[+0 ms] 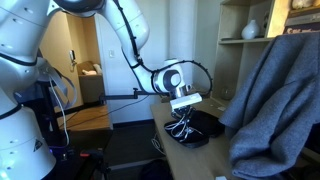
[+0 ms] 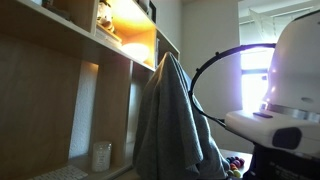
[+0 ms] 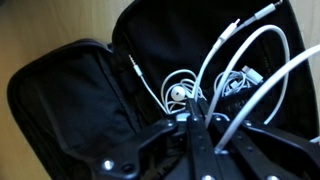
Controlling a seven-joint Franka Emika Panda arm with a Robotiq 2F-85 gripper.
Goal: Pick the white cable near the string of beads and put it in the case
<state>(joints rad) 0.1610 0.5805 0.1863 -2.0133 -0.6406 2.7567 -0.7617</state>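
Looping loosely, the white cable (image 3: 176,92) hangs down into the open case (image 3: 70,95), whose lid half is flopped aside. The gripper (image 3: 196,128) is pinched tight on cable strands right above it. The case lies on a wooden desk (image 1: 195,158), with a grey cloth (image 1: 275,90) draped just beside.

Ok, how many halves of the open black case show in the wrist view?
2. The case's left half looks bare; its right half lies under the white cable loops. Parts may be hidden behind the gripper.
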